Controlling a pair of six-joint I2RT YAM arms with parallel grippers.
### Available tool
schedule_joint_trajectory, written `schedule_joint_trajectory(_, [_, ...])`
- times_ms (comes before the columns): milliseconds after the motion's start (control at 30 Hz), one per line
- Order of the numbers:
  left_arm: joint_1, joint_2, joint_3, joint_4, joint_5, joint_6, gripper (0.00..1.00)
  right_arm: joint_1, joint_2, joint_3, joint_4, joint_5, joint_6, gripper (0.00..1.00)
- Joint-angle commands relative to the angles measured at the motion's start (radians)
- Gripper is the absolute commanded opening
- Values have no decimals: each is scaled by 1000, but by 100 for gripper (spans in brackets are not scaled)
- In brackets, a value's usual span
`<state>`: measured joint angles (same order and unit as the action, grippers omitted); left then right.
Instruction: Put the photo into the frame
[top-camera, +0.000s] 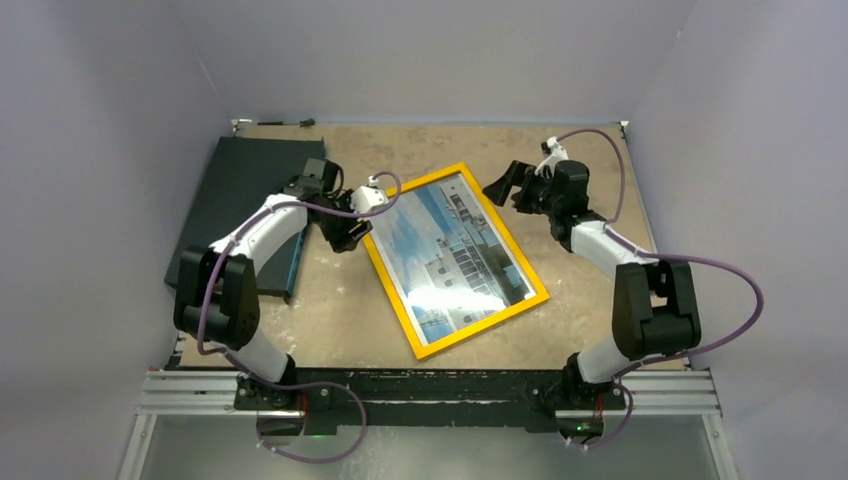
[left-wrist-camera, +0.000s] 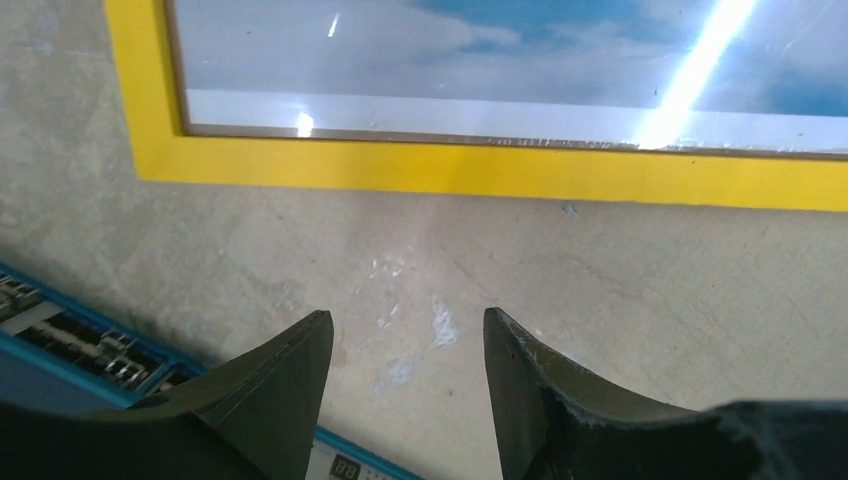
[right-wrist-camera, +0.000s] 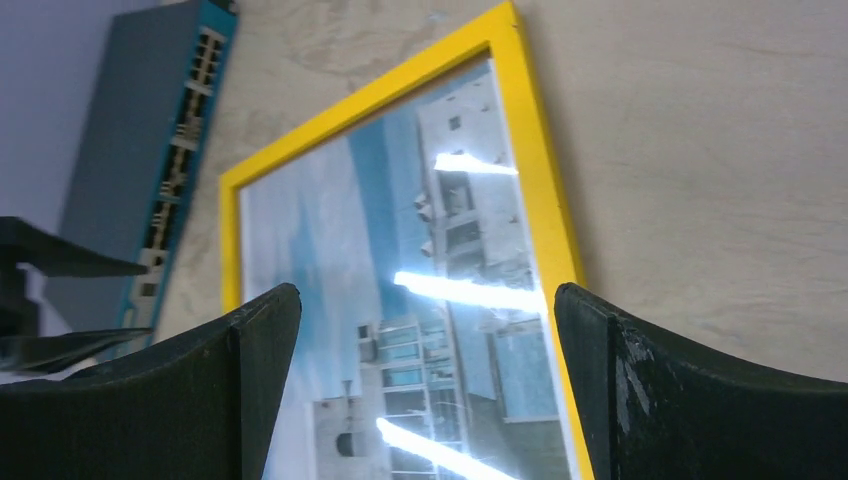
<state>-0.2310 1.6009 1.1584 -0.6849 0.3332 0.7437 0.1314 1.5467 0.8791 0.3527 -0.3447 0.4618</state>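
The yellow frame (top-camera: 484, 324) lies flat and skewed in the middle of the table, front up. The photo (top-camera: 455, 255) of blue sky and a white-grey building shows inside it under glare. My left gripper (top-camera: 345, 238) is open just off the frame's left edge. In the left wrist view its fingers (left-wrist-camera: 407, 325) straddle bare table, short of the frame's yellow rail (left-wrist-camera: 450, 170) and the photo (left-wrist-camera: 400, 50). My right gripper (top-camera: 497, 188) hangs wide open by the frame's far right corner. Nothing sits between its fingers (right-wrist-camera: 427, 295), which look down on the photo (right-wrist-camera: 400, 260) and frame (right-wrist-camera: 535, 150).
A dark flat slab with a blue port-lined edge (top-camera: 240, 200) lies at the table's left, close behind my left gripper (left-wrist-camera: 80, 340), also visible from the right wrist (right-wrist-camera: 150, 150). Grey walls close in the table on three sides. The arms' rail runs along the near edge.
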Motion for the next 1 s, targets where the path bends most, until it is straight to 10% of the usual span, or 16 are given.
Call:
schedule_joint_trajectory(0, [-10, 68, 53, 23, -6, -97, 55, -10, 10, 14, 21, -147, 129, 99])
schedule_joint_trajectory(133, [-9, 81, 78, 47, -12, -164, 58, 198, -45, 99, -147, 221, 16, 99])
schedule_joint_trajectory(333, [120, 38, 99, 175, 44, -383, 73, 144, -230, -69, -67, 619, 130, 99])
schedule_joint_trajectory(533, [264, -127, -170, 511, 40, -517, 77, 124, -332, -375, 350, 1079, -4, 99])
schedule_joint_trajectory(967, [292, -180, -717, 1297, -204, -706, 84, -34, -137, -410, 735, 1007, -234, 99])
